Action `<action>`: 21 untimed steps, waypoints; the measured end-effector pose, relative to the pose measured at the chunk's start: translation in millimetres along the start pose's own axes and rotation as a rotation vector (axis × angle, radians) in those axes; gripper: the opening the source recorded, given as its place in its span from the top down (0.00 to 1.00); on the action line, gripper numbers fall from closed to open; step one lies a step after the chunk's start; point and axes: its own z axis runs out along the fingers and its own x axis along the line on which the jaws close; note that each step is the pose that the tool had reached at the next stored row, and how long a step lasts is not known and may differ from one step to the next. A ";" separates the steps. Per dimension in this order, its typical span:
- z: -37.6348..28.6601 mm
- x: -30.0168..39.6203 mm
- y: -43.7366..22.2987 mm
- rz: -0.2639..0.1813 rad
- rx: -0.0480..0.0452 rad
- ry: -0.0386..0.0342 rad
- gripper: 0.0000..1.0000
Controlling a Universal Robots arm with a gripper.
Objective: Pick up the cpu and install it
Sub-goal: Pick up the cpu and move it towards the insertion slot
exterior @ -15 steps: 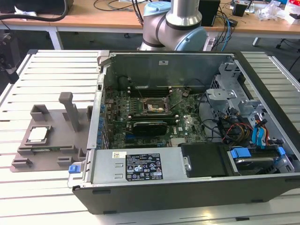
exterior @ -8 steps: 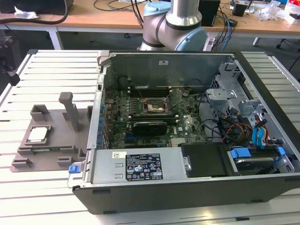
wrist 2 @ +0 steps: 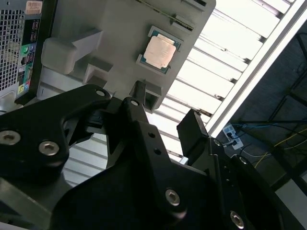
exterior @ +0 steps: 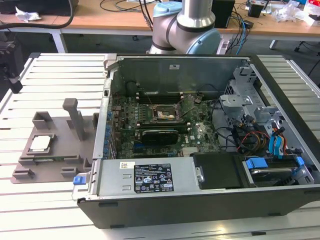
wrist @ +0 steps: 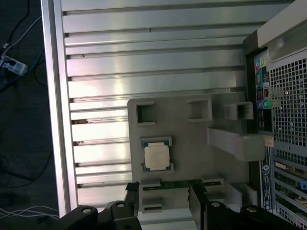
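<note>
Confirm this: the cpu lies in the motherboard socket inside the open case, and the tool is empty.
Wrong place. The cpu lies on the grey holder block beside the open case, as the first wrist view shows. The tool is empty.

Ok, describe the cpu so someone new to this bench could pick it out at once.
Find the big open computer case; on the slatted table at the exterior view's left of it lies a grey holder block. The cpu sits flat in that block's square recess: a small pale silver square with a thin darker rim, unlike the block's grey upright posts.
</note>
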 end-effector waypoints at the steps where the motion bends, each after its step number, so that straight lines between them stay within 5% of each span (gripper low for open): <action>1: 0.4 0.0 0.0 0.000 0.0000 0.0000 0.45; 21: 13.6 0.4 0.3 0.000 0.0000 0.0000 0.45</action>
